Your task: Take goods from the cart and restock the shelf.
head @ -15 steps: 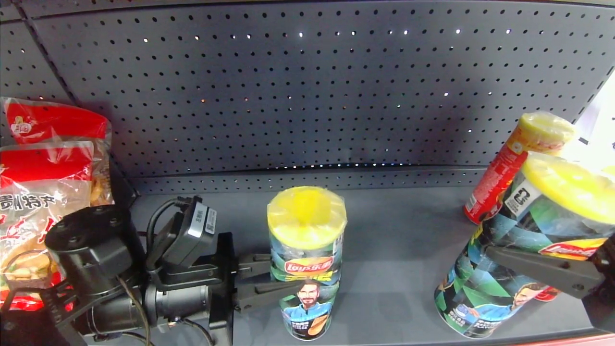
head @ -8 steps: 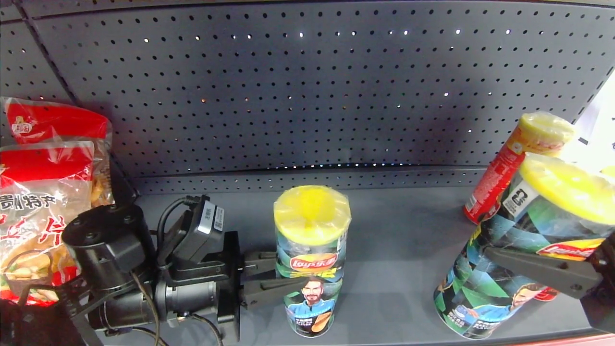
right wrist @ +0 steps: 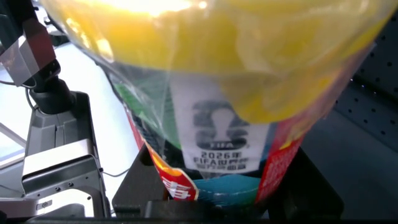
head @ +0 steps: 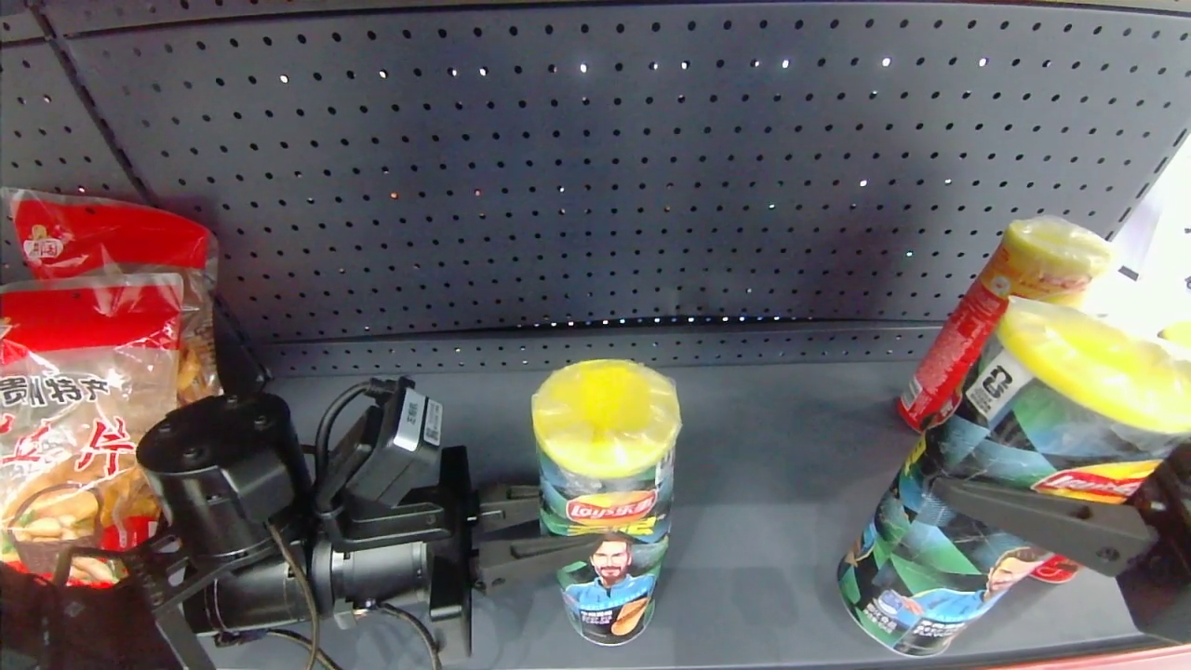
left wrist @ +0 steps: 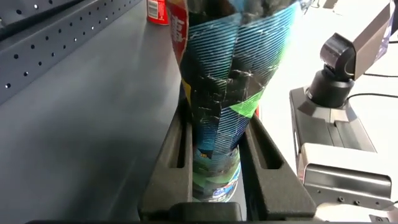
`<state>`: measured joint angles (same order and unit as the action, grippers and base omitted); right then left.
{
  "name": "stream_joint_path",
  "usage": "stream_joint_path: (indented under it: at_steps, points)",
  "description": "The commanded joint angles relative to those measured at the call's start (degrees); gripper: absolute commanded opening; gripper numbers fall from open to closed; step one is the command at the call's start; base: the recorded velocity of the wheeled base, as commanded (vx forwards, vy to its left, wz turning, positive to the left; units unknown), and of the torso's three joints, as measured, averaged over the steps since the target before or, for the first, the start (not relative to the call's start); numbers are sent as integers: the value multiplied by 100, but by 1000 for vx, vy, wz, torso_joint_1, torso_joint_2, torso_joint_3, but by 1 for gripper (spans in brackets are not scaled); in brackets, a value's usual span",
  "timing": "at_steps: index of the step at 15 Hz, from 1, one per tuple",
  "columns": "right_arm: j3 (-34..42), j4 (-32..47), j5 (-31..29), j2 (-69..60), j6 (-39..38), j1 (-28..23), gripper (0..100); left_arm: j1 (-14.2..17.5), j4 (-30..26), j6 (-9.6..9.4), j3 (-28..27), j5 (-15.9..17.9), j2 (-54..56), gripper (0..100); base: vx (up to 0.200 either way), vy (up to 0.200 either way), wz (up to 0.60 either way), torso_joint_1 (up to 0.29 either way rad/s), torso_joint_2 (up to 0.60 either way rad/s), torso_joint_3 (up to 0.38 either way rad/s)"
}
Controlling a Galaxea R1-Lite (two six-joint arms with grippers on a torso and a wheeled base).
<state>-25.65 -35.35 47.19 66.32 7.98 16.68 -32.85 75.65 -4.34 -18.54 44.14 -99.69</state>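
Observation:
A chip can (head: 605,484) with a yellow lid stands upright near the front of the grey shelf (head: 772,465), in the middle. My left gripper (head: 558,532) comes in from the left and is shut on the can's lower half. In the left wrist view the can (left wrist: 231,87) sits clamped between the fingers (left wrist: 177,155). At the right, a second chip can (head: 996,484) of the same kind tilts over the shelf's front, and my right gripper (head: 977,507) is shut on its middle. The right wrist view looks at that can (right wrist: 217,124) from close up.
A red chip can (head: 986,321) with a yellow lid stands at the back right, just behind the tilted can. Red snack bags (head: 84,363) fill the shelf's left end. A perforated back panel (head: 595,186) closes the rear. Bare shelf lies between the two held cans.
My left gripper has carried its can a little to the right and farther onto the shelf. The right can has barely moved.

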Motion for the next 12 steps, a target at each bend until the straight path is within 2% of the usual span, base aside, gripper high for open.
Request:
stream_joint_path:
  at_steps: [1,7,8,10,12]
  points:
    - [-10,2,1,30,1,2,0,-2,-16,3,61,-2,20,100,0,0,0,0,0,0]
    - [-10,-7,1,74,1,2,0,33,-7,3,114,-2,293,100,0,0,0,0,0,0]
    - [-19,-7,1,74,1,2,0,200,-7,3,175,-2,539,100,0,0,0,0,0,0]
    - [-10,2,1,110,1,2,0,236,-16,21,307,-11,1101,100,0,0,0,0,0,0]
    - [7,-7,1,110,1,2,0,262,-130,38,369,-152,2393,100,0,0,0,0,0,0]
